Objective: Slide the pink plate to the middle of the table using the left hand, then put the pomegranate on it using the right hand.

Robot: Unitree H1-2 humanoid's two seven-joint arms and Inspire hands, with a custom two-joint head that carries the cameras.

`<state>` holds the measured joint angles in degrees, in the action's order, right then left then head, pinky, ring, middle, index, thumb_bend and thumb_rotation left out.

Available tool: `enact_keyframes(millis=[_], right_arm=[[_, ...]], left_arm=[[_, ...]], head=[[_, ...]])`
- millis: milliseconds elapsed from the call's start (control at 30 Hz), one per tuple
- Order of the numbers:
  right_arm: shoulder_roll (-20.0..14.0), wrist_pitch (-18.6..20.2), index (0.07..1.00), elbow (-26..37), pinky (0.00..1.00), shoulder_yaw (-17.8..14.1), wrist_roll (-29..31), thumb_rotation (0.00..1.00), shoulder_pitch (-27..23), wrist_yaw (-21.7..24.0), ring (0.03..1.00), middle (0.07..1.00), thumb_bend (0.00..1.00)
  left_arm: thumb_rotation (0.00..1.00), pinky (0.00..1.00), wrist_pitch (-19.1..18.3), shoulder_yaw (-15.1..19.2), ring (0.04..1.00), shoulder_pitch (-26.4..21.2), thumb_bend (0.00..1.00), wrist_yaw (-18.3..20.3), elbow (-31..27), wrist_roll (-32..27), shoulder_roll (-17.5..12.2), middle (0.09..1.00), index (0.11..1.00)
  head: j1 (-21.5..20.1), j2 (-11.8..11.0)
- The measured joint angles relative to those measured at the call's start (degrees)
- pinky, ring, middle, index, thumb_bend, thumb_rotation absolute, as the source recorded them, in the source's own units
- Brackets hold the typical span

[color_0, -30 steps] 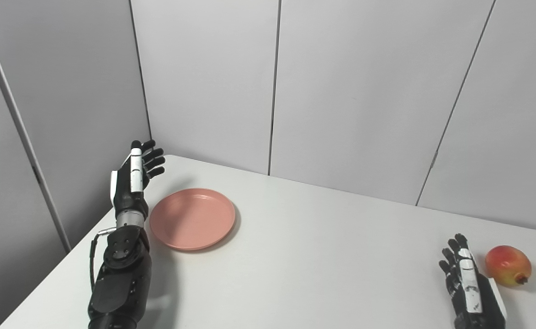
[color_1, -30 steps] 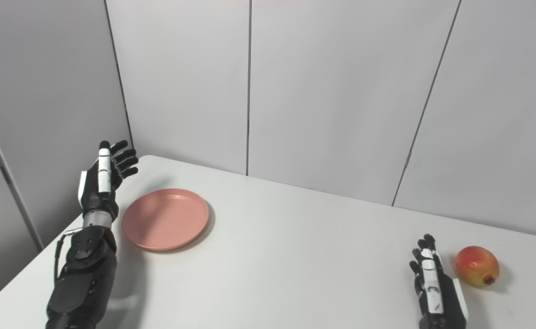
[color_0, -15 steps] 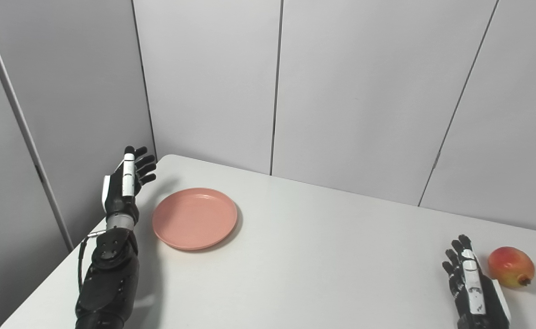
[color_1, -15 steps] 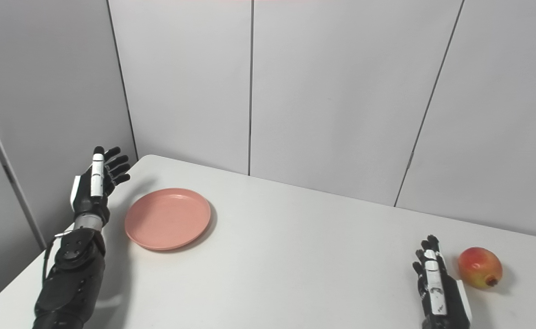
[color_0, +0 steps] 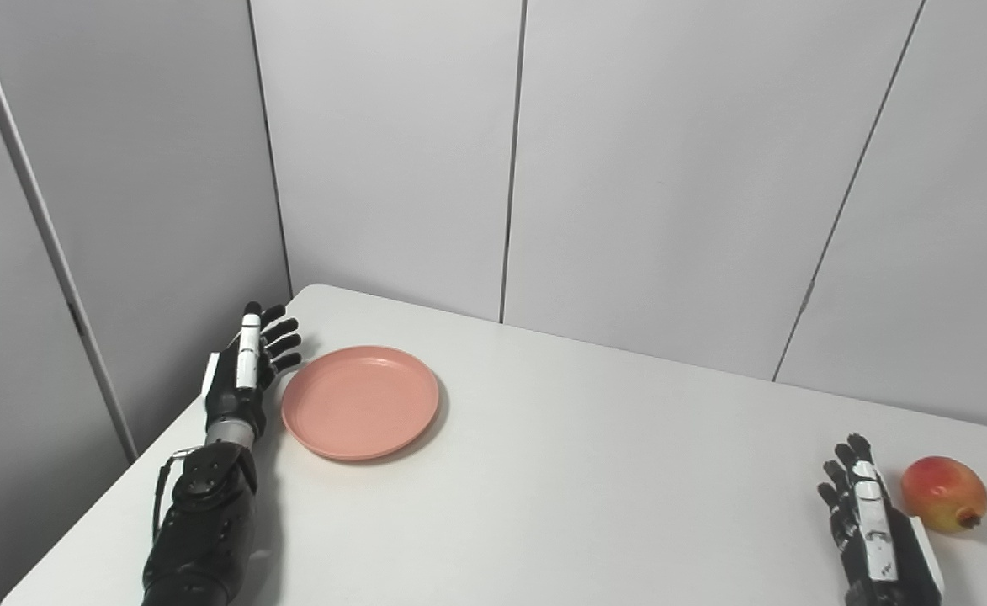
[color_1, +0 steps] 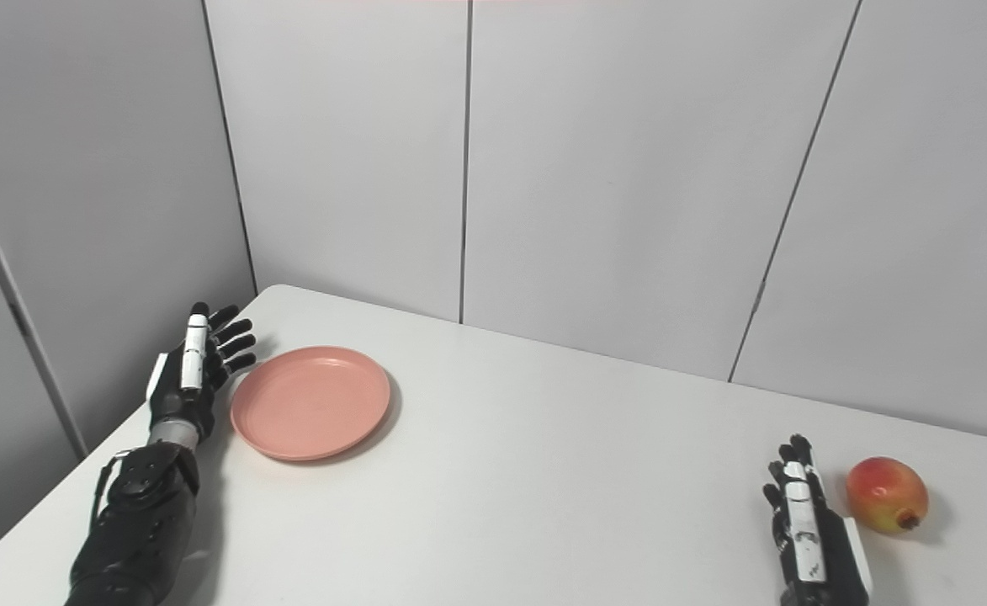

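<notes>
A round pink plate (color_0: 360, 401) lies flat on the white table (color_0: 560, 471), toward its far left corner. My left hand (color_0: 245, 370) stands on edge just left of the plate, open, fingers spread and pointing away, low over the table; whether it touches the rim I cannot tell. A red-yellow pomegranate (color_0: 942, 493) rests near the right edge. My right hand (color_0: 867, 522) lies open beside it on its left, a small gap between them, holding nothing.
Grey wall panels (color_0: 628, 168) close off the table at the back and on the left. The table's left edge (color_0: 148, 454) runs right beside my left forearm.
My left hand has come down from a raised pose to table height, ending close against the plate's left side. The camera shifted slightly. Plate, pomegranate and right hand stayed put.
</notes>
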<state>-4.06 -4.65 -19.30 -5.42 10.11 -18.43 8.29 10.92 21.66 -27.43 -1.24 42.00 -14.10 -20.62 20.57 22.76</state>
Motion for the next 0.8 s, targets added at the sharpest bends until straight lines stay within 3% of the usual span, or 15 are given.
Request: enact_keyframes(millis=[533, 800], right_arm=[[0.0, 0.0, 1.0, 0.0, 1.0, -0.2, 0.3, 0.9, 0.0, 0.0, 1.0, 1.0, 0.39], [0.0, 0.0, 1.0, 0.1, 1.0, -0.2, 0.3, 0.88, 0.0, 0.0, 1.0, 1.0, 0.4]], left_arm=[[1.0, 0.79, 2.3, -1.4, 0.8, -1.9, 0.63, -0.2, 4.8, -0.2, -0.1, 0.798, 0.786], [1.0, 0.74, 3.9, -1.5, 0.766, -2.8, 0.62, 2.7, 7.3, -2.1, -0.3, 0.76, 0.757]], head=[[0.1, 0.2], [0.0, 0.5]])
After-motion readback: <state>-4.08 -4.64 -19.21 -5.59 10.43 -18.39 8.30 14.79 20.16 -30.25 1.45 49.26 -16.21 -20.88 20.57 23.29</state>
